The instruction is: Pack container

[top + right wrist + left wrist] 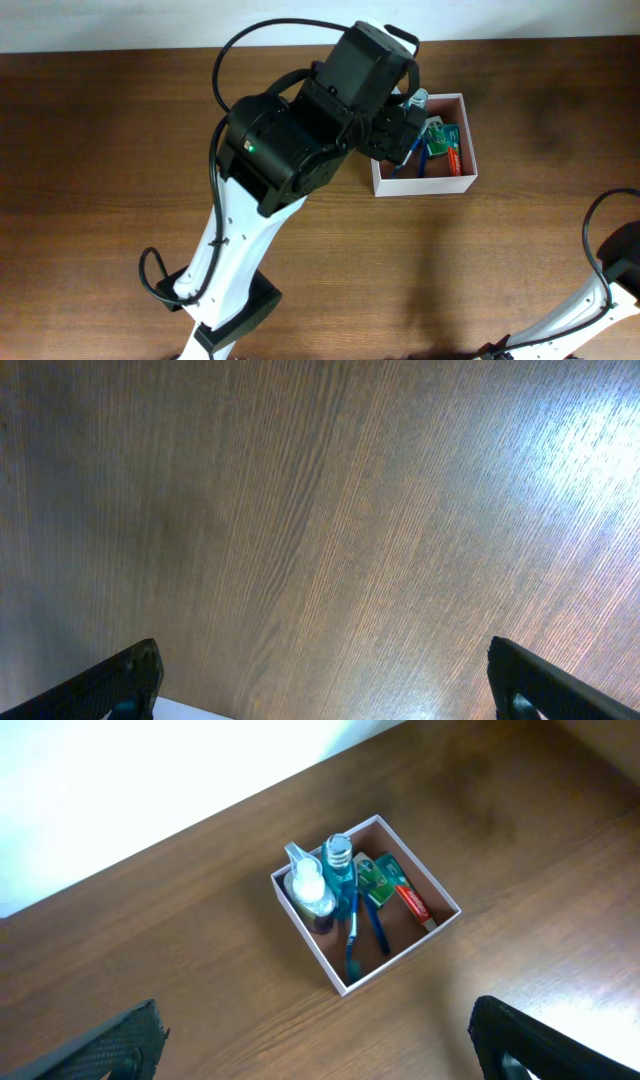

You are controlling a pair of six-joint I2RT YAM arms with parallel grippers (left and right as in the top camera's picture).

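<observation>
Overhead, the container (pixel 425 186) sits on the far right part of the wooden table (pixel 100 150), and the left arm (pixel 290 140) reaches from the near edge so that its black wrist covers the box's left side; the right arm (pixel 612 285) shows only at the near right corner. Next, from the left wrist, the left gripper (pixel 315 1020) hangs high above the container with its fingers spread wide and nothing between them. Inside the box stand a clear pump bottle (pixel 308 890) and a blue bottle (pixel 340 865), with a blue toothbrush (pixel 352 935) and a green-and-red toothpaste box (pixel 395 885) lying beside them. Lastly, from the right wrist, the right gripper (pixel 325 660) is likewise spread wide and empty over bare wood.
</observation>
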